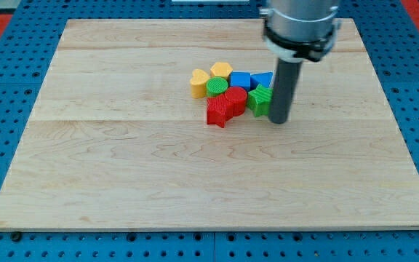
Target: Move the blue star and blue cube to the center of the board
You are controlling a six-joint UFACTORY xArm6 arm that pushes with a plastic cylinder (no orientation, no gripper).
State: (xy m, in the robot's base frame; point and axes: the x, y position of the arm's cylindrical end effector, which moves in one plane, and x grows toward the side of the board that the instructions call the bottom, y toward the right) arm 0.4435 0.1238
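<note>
Right of cluster: my tip [279, 121] | blue cube [240, 79] square-on | blue star [263, 78] orientation unclear

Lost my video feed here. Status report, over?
My tip down at the cluster's right edge, beside the green star. Two blue blocks packed at cluster's top. Red blocks, green and yellow crowd them.

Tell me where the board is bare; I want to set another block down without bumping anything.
Bare: the whole stretch of board from the cluster to the view's bottom and left edges, and the strip right of my tip. Crowded: the cluster above centre, where red star, green star, blue cube and yellow heart sit packed together.
</note>
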